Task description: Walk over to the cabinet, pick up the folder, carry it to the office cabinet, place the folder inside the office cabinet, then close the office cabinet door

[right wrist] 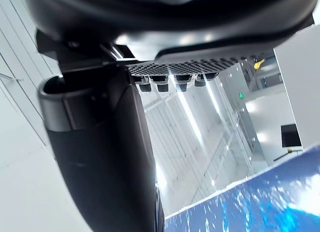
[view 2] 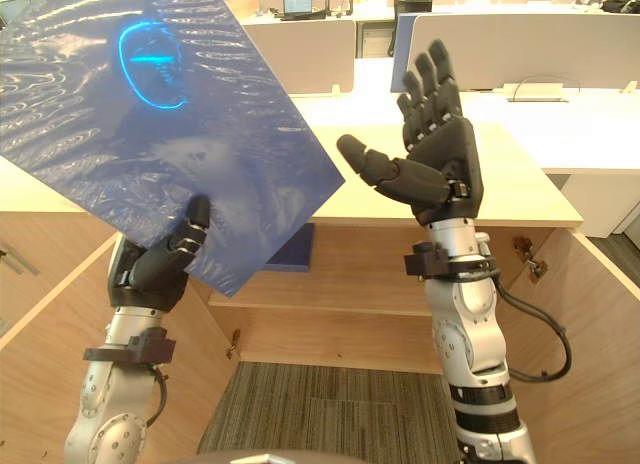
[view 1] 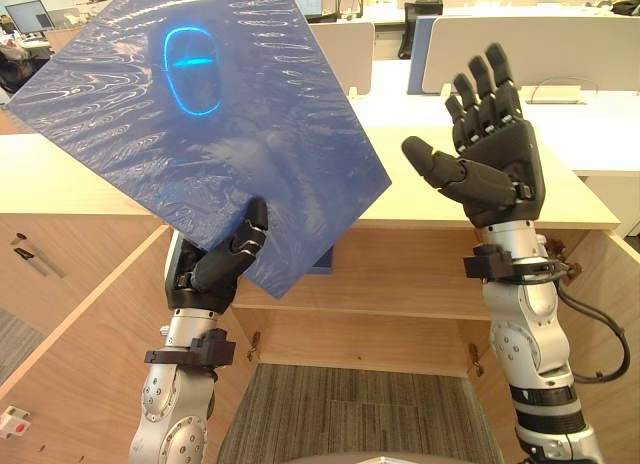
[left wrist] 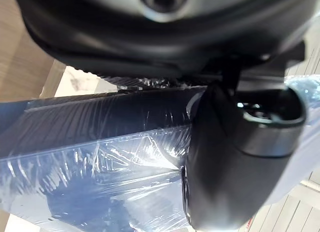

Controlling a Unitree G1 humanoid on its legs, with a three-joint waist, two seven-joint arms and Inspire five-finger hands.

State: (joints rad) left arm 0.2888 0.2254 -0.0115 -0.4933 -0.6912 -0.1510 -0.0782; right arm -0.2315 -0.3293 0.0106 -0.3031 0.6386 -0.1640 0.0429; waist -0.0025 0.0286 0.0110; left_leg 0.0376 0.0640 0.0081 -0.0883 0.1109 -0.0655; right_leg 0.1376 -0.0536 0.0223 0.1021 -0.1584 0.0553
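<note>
The left hand is gripping the blue folder at its lower corner, fingers curling round it, tilted above the open cabinet; the right hand is hovering beside it, apart, fingers spread wide.

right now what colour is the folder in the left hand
Blue, under shiny clear wrap; folder shows best in the left eye view.
</note>
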